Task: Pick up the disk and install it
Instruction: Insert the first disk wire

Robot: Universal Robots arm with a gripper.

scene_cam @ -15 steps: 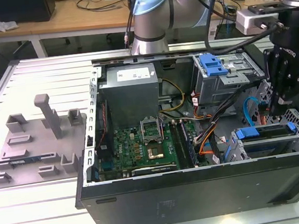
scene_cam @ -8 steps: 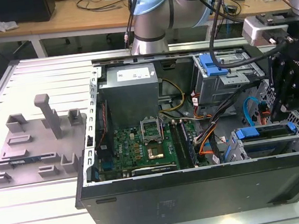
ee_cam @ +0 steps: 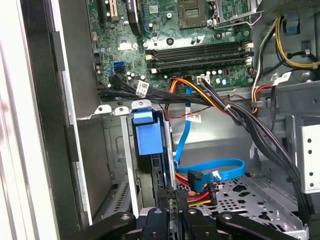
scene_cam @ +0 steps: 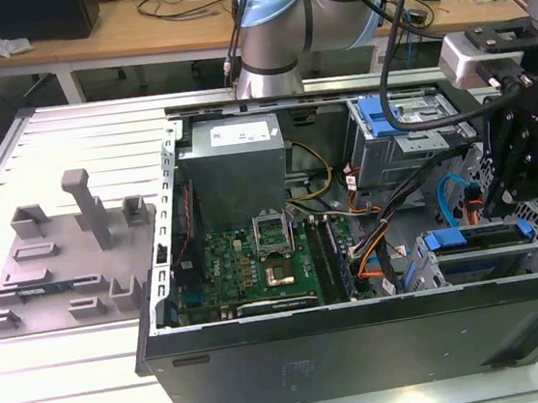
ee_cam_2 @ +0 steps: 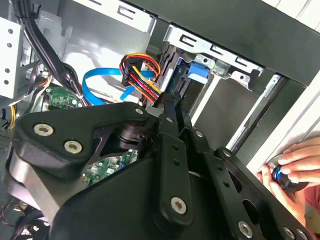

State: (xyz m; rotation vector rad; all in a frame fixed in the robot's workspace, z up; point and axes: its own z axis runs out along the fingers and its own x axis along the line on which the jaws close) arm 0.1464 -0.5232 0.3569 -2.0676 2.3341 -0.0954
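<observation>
An open desktop computer case (scene_cam: 363,346) lies on its side on a pale slatted table (scene_cam: 68,399), with its green motherboard (scene_cam: 256,261) and a grey power-supply box (scene_cam: 235,161) exposed. On the exterior view's left, right beside the case, sits a grey moulded fixture (scene_cam: 61,254) with upright posts. The robot arm reaches in from the far side, and its black gripper (scene_cam: 491,203) hangs over the drive cage at the exterior view's right end of the case.

The disk (scene_cam: 477,236) stands on edge inside that metal cage, framed by its blue plastic bracket. In the first wrist view the disk (ee_cam: 147,132) shows its blue end tab at the cage opening, with a dark slab running back from it towards the gripper (ee_cam: 168,194). The gripper's two fingers are drawn together, and their tips appear right at the disk's near end; whether they touch it cannot be made out.

A flat blue cable (ee_cam: 215,167) loops just beside the disk, next to red, yellow and orange wires (ee_cam_2: 142,75). In the second wrist view the gripper (ee_cam_2: 171,102) points at the disk (ee_cam_2: 197,70), and a person's hand (ee_cam_2: 292,165) rests outside the case wall on a small dark and blue object
</observation>
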